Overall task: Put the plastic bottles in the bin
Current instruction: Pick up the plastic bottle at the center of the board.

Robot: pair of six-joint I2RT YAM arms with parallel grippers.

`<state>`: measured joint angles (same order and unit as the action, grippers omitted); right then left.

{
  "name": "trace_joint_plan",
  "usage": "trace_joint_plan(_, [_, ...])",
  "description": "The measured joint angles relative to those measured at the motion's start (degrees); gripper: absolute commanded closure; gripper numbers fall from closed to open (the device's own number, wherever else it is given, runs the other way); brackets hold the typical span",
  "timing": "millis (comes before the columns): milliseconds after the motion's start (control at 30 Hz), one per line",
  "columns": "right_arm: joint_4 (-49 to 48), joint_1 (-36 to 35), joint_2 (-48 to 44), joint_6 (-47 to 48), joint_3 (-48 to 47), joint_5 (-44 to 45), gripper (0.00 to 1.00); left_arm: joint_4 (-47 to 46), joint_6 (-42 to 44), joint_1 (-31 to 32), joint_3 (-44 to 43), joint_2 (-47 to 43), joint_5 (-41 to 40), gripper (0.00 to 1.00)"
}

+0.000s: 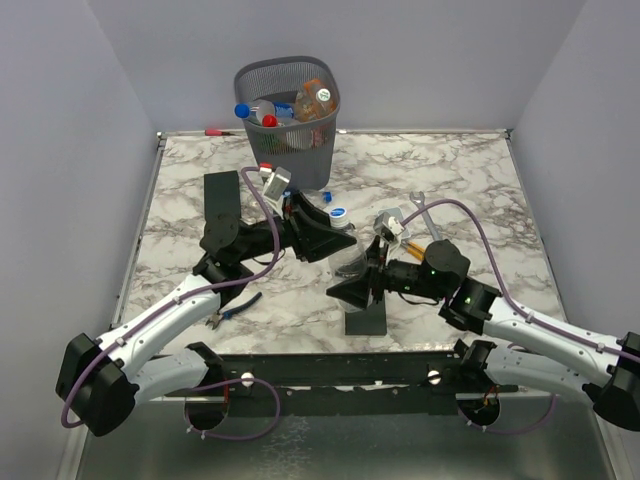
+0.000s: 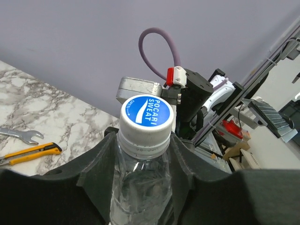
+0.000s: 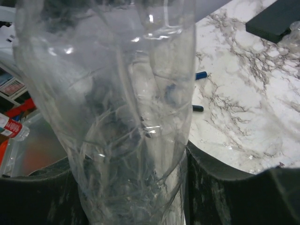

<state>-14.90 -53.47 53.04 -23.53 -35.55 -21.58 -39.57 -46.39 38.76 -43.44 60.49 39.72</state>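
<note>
We find one clear Pocari Sweat bottle [image 1: 350,262] over the middle of the marble bench [image 1: 480,190], gripped from both sides. The left fingers [image 2: 111,152] are closed on its neck just under the white cap [image 2: 147,112], and the right fingers [image 3: 197,173] clasp its crumpled clear body lower down. The wire-mesh bin [image 1: 300,150] stands at the bench's far edge, well apart, with several bottles [image 1: 272,113] inside, an orange bottle [image 1: 318,100] among them.
</note>
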Motion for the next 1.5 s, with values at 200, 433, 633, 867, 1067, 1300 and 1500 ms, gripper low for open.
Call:
trace_joint_plan(200, [0.00, 0.00, -1.14, 0.15, 0.04, 0.57, 0.60, -0.79, -1.03, 0.11, -0.55, 0.02, -1.92, 0.17])
trace_joint_plan(433, [0.59, 0.02, -1.73, 1.09, 0.04, 1.92, 0.61, 2.19, 0.61, 0.24, -4.13, 0.00, -9.49, 0.20])
trace_joint_plan(633, [1.55, 0.02, -1.84, 1.77, 0.04, 3.19, 0.62, 9.77, 4.02, 0.28, -10.58, 0.55, -14.01, 0.40])
trace_joint_plan(867, [1.81, 0.02, -1.84, 2.19, 0.04, 4.15, 0.62, 17.29, 7.58, 1.95, -12.37, 1.92, -14.97, 0.33])
trace_joint_plan(1067, [3.15, 0.02, -1.88, 2.19, 0.04, 4.55, 0.62, 22.21, 10.36, 3.39, -12.50, 1.97, -14.95, 0.62])
trace_joint_plan(1300, [5.05, 0.04, -2.01, 1.88, 0.09, 5.68, 0.05, 23.17, 11.63, 4.17, -12.70, 1.68, -15.02, 1.00])
trace_joint_plan(1500, [10.08, 0.04, -2.29, 0.76, -3.10, 6.38, 0.00, 25.88, 14.23, 4.20, -13.55, 1.66, -18.69, 1.00])
